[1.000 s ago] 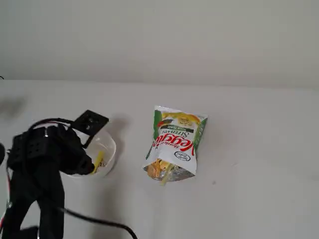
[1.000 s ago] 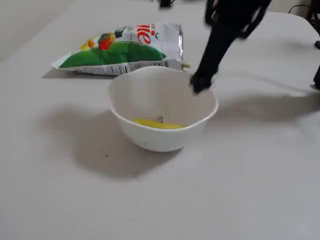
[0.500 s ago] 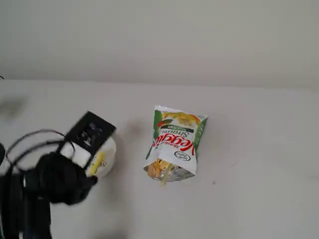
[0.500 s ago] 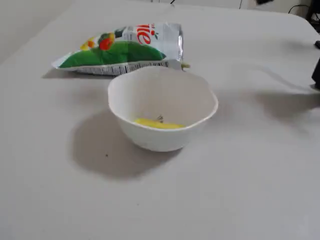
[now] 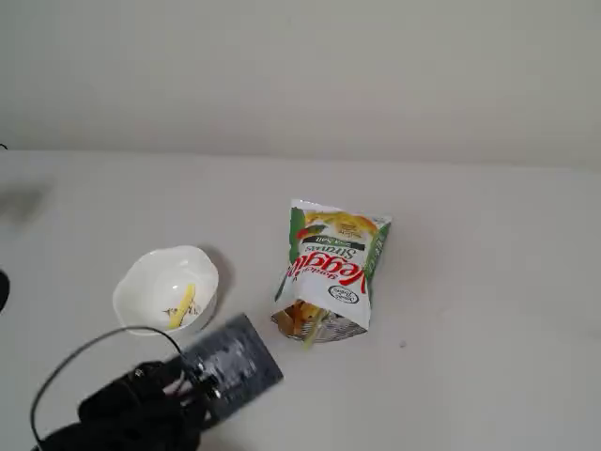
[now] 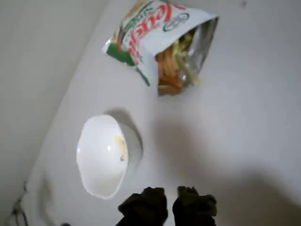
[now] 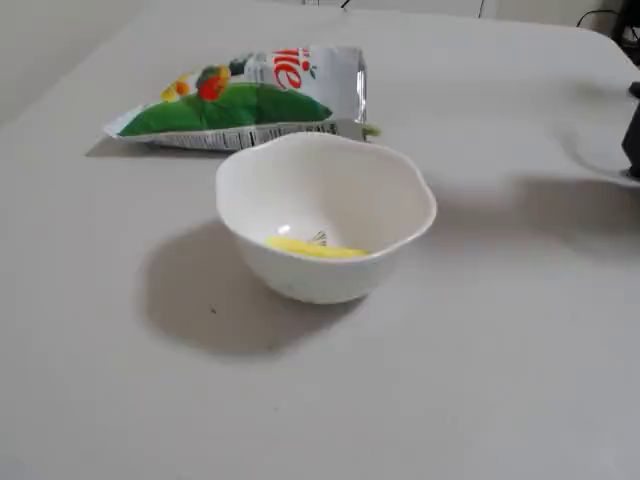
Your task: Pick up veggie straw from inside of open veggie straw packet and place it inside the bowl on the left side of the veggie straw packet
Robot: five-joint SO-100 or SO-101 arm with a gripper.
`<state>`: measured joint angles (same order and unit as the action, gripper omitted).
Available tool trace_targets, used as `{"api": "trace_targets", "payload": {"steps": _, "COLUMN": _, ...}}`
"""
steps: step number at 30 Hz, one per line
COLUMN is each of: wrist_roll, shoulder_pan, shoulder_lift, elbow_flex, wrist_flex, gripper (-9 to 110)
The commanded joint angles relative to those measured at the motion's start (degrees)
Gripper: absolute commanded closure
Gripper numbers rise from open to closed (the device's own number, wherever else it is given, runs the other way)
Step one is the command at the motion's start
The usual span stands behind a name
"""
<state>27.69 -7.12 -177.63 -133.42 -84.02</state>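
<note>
Veggie straw (image 5: 182, 306) is seen lying inside the bowl (image 5: 150, 274), a thin yellow stick resting on the bowl's floor beside a small dark sprig mark; it is also seen in the wrist view (image 6: 120, 147) and in a fixed view (image 7: 315, 248). The bowl (image 7: 400, 195) is placed upright on the table (image 5: 470, 282), near the veggie straw packet (image 5: 333, 258) but apart from it (to the packet's left in a fixed view). The packet (image 6: 150, 33) is laid flat with its open mouth turned toward the arm, and orange and pale sticks are visible within its silver lining (image 6: 207, 35). One pale greenish stick (image 5: 313, 331) is seen poking out of the mouth onto the table. The gripper (image 6: 170, 195) is shown at the bottom edge of the wrist view, above the bare table and just beside the bowl (image 6: 94, 162); its two dark fingertips (image 6: 193, 205) are set nearly together with only a narrow gap, and nothing is held between them.
</note>
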Motion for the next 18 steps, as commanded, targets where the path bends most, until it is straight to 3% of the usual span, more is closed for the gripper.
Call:
{"api": "trace_targets", "payload": {"steps": 1, "wrist_roll": -6.2, "shoulder_pan": -1.8, "shoulder_lift": -4.6, "elbow_flex": -6.8, "wrist_flex": 3.8, "gripper": 101}}
{"api": "trace_targets", "payload": {"steps": 6, "wrist_roll": -8.3, "shoulder_pan": -7.4, "shoulder_lift": -12.9, "elbow_flex": -18.8, "wrist_flex": 5.7, "gripper": 101}}
{"api": "trace_targets", "payload": {"steps": 18, "wrist_roll": -15.6, "shoulder_pan": -11.3, "shoulder_lift": -13.0, "elbow_flex": -35.3, "wrist_flex": 13.6, "gripper": 101}}
